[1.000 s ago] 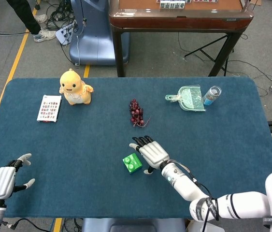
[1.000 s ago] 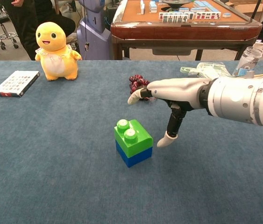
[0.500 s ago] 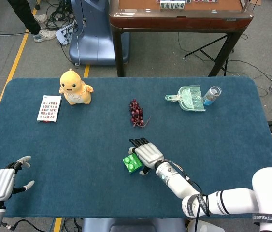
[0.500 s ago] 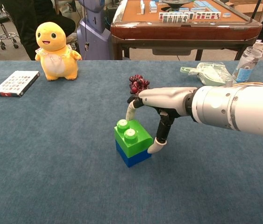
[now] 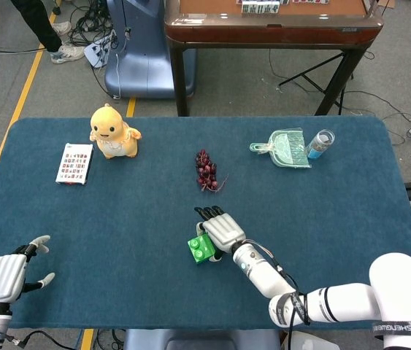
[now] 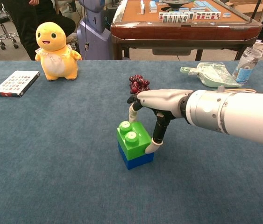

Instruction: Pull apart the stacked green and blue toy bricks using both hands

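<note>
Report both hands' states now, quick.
Left hand: open, fingers apart, holding nothing, near the table's front left corner.
Right hand: thumb and a fingertip pinching the green brick, which sits on the blue brick.

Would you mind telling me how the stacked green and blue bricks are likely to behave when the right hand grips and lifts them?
The green brick looks like hard, glossy plastic, so probably rigid and somewhat slippery. Locked onto the blue brick, it should stay fixed, not slide. The right hand touches only green, so blue may lift along.
</note>
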Controlling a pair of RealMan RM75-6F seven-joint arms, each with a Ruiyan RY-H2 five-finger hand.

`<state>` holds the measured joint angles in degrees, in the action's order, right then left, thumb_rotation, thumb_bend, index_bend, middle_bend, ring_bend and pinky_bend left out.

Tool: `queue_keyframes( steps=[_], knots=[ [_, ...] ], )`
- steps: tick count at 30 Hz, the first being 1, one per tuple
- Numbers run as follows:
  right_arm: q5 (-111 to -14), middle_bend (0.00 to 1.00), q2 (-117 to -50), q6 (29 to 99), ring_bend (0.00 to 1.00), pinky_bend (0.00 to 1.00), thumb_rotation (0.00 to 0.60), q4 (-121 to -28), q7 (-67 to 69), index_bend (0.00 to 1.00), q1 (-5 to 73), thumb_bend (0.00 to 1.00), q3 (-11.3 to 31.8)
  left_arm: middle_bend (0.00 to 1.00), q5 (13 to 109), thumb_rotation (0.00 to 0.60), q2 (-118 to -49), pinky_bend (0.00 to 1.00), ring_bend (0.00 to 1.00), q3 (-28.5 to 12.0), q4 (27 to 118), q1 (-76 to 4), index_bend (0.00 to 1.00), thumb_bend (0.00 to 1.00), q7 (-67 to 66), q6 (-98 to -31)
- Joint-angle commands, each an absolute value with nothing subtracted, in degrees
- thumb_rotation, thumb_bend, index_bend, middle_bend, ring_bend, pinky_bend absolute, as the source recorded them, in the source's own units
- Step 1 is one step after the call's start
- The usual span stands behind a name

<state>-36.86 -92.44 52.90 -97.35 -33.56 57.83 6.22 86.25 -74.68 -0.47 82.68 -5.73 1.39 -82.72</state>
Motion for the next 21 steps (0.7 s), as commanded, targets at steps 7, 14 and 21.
queue_keyframes(
  steps=[7,14,21],
  knots=[
    [-40.08,0.07,-89.99,54.68,0.00,0.00,0.600,-99.99,-29.51,0.55,55.73,0.10,7.68,0.40,86.89,0.600,-74.10,0.65,0.41,-0.54,84.49,-6.52,0.29,0.07,1.66,-82.07],
    [-43.05,0.07,-79.29,58.01,0.00,0.00,0.600,-109.69,-25.75,0.55,52.56,0.10,10.55,0.50,86.93,0.600,-71.27,0.91,0.71,-2.40,90.98,-9.42,0.19,0.07,4.31,-79.50],
    [-44.04,0.07,-68.03,60.21,0.00,0.00,0.600,-118.73,-22.05,0.56,49.48,0.10,13.61,0.82,85.60,0.600,-67.24,1.00,0.95,-5.29,101.22,-13.98,0.17,0.07,2.86,-74.70]
  ],
)
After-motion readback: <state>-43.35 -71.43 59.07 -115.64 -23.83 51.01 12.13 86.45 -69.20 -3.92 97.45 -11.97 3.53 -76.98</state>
